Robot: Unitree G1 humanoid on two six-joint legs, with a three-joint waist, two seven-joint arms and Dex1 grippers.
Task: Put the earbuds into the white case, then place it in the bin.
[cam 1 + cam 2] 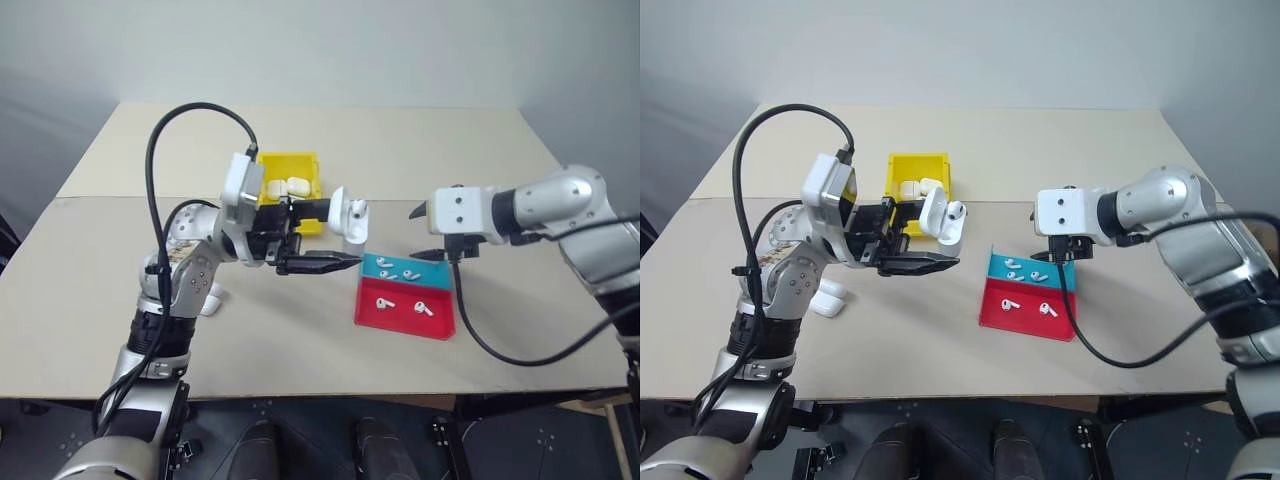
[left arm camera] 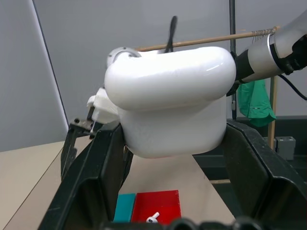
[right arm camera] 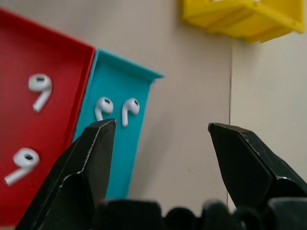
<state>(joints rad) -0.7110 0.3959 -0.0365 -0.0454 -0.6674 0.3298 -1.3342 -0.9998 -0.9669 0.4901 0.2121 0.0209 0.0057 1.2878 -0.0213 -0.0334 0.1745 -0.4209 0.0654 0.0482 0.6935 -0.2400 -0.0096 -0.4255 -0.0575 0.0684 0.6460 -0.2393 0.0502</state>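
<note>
My left gripper (image 1: 338, 236) is shut on a white case (image 1: 350, 218), held above the table with its lid flipped open. One earbud (image 1: 956, 210) shows in the case's open top. The left wrist view has the case (image 2: 172, 100) clamped between both fingers (image 2: 91, 182). My right gripper (image 1: 421, 235) hangs open and empty over the far end of the blue tray (image 1: 432, 278). Three earbuds (image 3: 129, 109) lie in that tray just ahead of its fingertips (image 3: 96, 143). The yellow bin (image 1: 290, 156) stands behind the left gripper with two cases (image 1: 297, 185) inside.
A red tray (image 1: 400, 322) with two earbuds (image 1: 383, 303) adjoins the blue tray on the near side. More white cases (image 1: 828, 298) lie on the table under my left arm. A black cable loops above the left arm, and another hangs from the right wrist past the trays.
</note>
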